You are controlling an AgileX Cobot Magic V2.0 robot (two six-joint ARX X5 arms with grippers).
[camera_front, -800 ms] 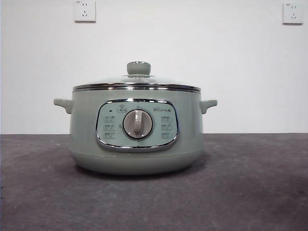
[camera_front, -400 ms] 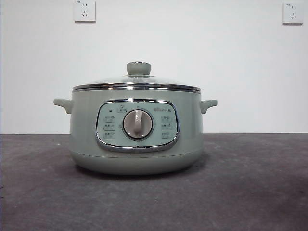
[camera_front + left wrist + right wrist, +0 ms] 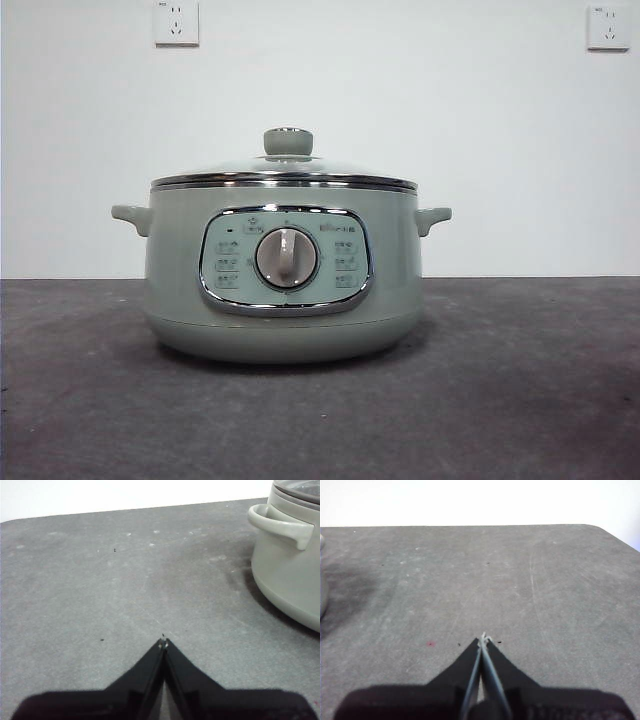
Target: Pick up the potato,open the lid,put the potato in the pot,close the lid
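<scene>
The pale sage-green pot (image 3: 283, 275) stands in the middle of the grey table in the front view, its dial facing the camera. The glass lid (image 3: 285, 172) with its green knob sits shut on the pot. No potato shows in any view. My left gripper (image 3: 164, 643) is shut with nothing in it, above bare table beside the pot (image 3: 292, 555) and its side handle. My right gripper (image 3: 483, 639) is shut and holds nothing, over bare table on the pot's other side. Neither arm shows in the front view.
Two wall sockets (image 3: 176, 22) hang on the white wall behind the table. The dark grey table (image 3: 520, 380) stretches to both sides of the pot. Its far edge and a rounded corner (image 3: 605, 530) show in the right wrist view.
</scene>
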